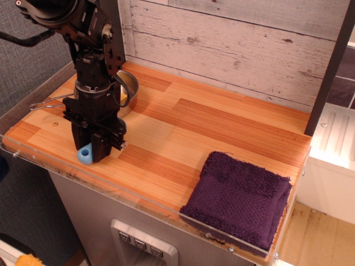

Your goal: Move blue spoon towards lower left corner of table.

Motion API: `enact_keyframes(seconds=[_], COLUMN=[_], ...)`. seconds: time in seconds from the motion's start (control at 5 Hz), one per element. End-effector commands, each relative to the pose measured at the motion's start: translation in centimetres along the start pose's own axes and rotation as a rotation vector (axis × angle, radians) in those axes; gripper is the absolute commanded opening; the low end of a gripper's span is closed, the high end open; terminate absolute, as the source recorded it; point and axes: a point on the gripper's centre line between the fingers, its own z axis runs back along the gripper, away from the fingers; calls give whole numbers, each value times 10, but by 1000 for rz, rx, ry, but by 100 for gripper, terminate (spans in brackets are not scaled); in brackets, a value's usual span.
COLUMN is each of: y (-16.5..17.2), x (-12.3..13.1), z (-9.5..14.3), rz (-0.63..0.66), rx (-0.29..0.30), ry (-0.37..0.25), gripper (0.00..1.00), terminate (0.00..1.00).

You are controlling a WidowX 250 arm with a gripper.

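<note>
The blue spoon (84, 154) shows only as the light-blue end of its handle, with the hole, sticking out below my gripper (90, 148). The gripper is shut on it, low over the front left part of the striped wooden table (211, 124), close to the clear edge strip. The spoon's grey bowl is hidden behind the black fingers. I cannot tell whether the handle end touches the tabletop.
A steel pan (126, 94) with a wire handle (47, 102) stands behind the arm at the back left, mostly hidden. A folded purple towel (238, 197) lies at the front right. A white plank wall runs along the back.
</note>
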Motion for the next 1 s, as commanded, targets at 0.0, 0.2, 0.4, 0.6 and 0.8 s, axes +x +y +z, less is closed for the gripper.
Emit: enact_keyframes(seconds=[0.0,0.2,0.4,0.6,0.8], y=[-7,-9,-17,-29,-37], x=[1,-3,-7,-7,-3], z=[24,43,72,88,84], rz=[-6,15,39,40,18], rx=[51,63,68,16,-22], ry=[-50,-101,-174,-212,-213], gripper=[100,100,100,100,100], terminate=[0,0,0,0,0])
